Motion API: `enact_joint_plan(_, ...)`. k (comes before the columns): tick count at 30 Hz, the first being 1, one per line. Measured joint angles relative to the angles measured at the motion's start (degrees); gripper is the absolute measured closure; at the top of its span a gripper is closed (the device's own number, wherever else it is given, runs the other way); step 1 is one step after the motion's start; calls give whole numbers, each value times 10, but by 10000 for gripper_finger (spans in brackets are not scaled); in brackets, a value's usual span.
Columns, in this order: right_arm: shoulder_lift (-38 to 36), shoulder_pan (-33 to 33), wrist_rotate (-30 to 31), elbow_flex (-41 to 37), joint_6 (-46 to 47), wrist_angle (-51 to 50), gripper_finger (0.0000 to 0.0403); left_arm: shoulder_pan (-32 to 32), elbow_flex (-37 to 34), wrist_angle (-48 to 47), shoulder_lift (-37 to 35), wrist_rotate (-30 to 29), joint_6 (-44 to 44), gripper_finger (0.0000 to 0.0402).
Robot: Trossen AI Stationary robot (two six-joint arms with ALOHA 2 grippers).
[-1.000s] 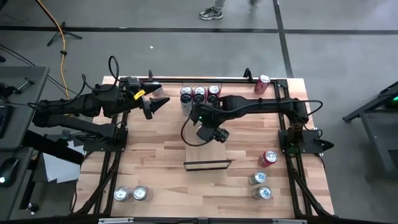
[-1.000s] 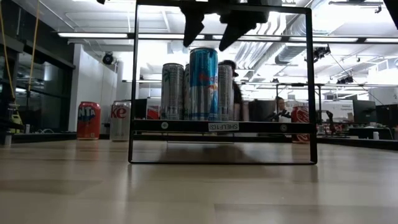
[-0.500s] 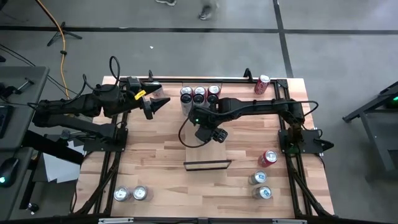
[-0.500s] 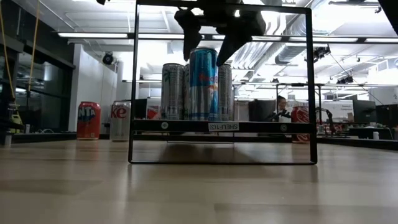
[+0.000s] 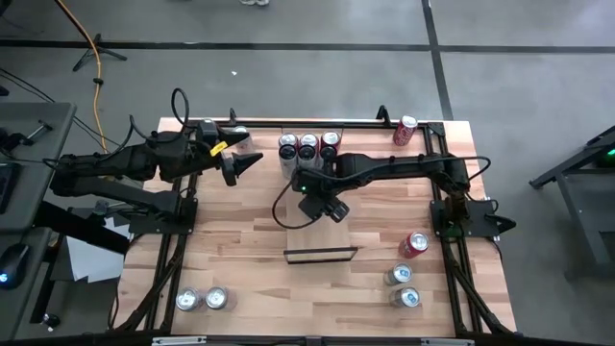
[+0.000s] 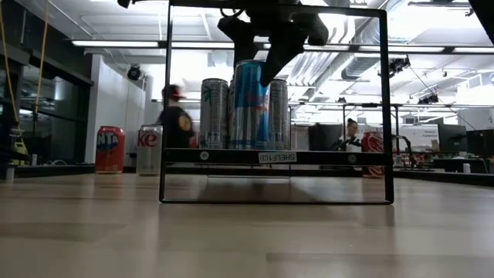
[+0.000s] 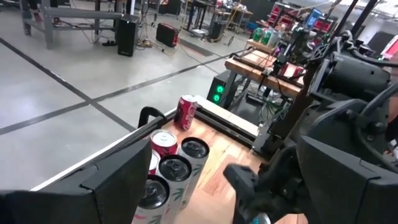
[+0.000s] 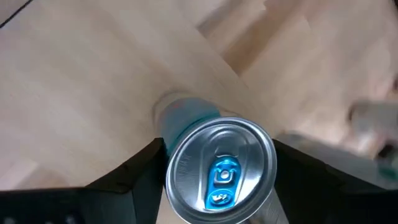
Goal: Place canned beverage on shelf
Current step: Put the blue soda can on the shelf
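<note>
A tall blue can (image 6: 252, 108) stands upright on the shelf (image 6: 274, 157), a pale board (image 5: 312, 235) with black end rails in the middle of the table. My right gripper (image 6: 258, 68) comes down over the can's top (image 8: 219, 171) and is shut on it. In the high view the gripper hides the can. My left gripper (image 5: 245, 161) hovers open at the far left of the table, holding nothing. My right gripper pinches the blue can between its two fingers at the upper wall just under the rim (image 8: 169, 163), one finger on either side. The fingers slant down steeply from above. The can stands upright with its base on the shelf.
Three tall silver cans (image 5: 307, 146) stand on the shelf at the far edge. A red can (image 5: 405, 130) is at the far right, a red can (image 5: 414, 244) and two silver ones (image 5: 402, 286) at the near right, two more (image 5: 202, 300) at the near left.
My right gripper has sunk a little over the blue can, rolled slightly, and closed its fingers from wide open onto the can's top. The can has stayed where it was on the shelf. A person has walked into view behind the table.
</note>
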Motion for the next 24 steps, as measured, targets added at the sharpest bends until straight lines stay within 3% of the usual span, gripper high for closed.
enact_joint_plan(7,-5,4,89,39,328,-42,165,0,0,-3,0,0,5,49)
enact_joint_plan(14,-5,-8,67,86,719,-118,154,0,0,-2,0,-4,5,49)
enact_joint_plan(24,-5,-32,77,85,954,-233,155,0,0,-2,0,-4,5,49)
